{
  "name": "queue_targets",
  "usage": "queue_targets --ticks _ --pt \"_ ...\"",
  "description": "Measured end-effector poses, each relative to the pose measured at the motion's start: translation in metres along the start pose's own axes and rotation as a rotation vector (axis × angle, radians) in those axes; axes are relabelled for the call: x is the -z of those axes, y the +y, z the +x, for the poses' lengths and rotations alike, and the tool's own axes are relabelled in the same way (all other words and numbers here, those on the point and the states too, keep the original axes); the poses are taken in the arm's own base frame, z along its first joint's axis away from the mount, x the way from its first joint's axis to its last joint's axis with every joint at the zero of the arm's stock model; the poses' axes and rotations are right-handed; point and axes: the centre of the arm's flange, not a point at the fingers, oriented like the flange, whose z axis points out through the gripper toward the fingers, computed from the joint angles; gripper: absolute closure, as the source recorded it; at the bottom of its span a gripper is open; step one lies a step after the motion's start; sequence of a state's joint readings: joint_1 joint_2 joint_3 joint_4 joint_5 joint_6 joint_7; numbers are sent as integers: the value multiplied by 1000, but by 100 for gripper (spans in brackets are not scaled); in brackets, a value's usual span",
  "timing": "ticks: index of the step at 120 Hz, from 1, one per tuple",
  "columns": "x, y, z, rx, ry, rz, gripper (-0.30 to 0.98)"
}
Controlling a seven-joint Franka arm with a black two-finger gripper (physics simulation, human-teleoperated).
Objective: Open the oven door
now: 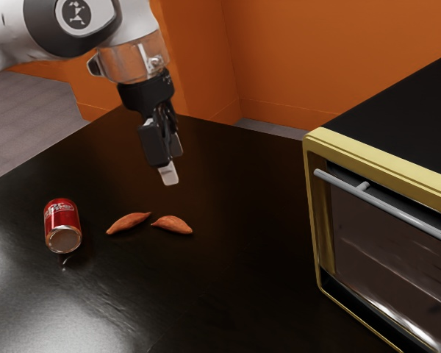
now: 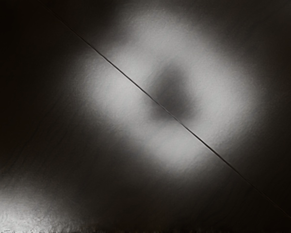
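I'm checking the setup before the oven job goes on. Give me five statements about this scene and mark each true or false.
1. The oven door is folded down flat. False: it stands upright in the front of the oven.
2. A grey bar handle runs across the oven door. True.
3. The red can stands upright. False: it lies on its side.
4. Two orange, tapered pieces lie on the table between the can and the oven. True.
5. The arm is touching the handle. False: it hangs well away from it.
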State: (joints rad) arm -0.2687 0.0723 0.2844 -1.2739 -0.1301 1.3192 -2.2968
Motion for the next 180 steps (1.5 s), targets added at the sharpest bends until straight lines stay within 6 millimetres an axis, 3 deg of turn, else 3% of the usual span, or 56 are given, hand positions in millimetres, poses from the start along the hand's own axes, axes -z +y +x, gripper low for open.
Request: queue_targets --ticks 8,17,24,38,42,48,53,63,71,94,111,129,155,180 --pt "9 -12 -2 -11 -13 -4 0" --pt "40 -44 7 -45 -57 -22 0" --pt "78 -88 22 -94 -111 -42 0" --pt "103 -170 20 -245 -125 -15 0" --pt "93 -185 21 -279 -111 4 0" --pt "52 -216 15 -355 -61 -5 0" --pt "23 -238 -2 -421 -39 -47 0" --pt "-10 -274 -44 -553 -50 -142 0" --pt "-26 -281 -75 -628 -88 -203 0" --pt "-42 -298 -130 -810 -164 -363 0" --pt "-33 -292 -153 -888 -213 -448 0" --pt "-33 -287 -166 -946 -225 -486 0" --pt "-48 -254 -175 -963 -198 -495 0" --pt "-54 -248 -187 -1000 -194 -497 0"
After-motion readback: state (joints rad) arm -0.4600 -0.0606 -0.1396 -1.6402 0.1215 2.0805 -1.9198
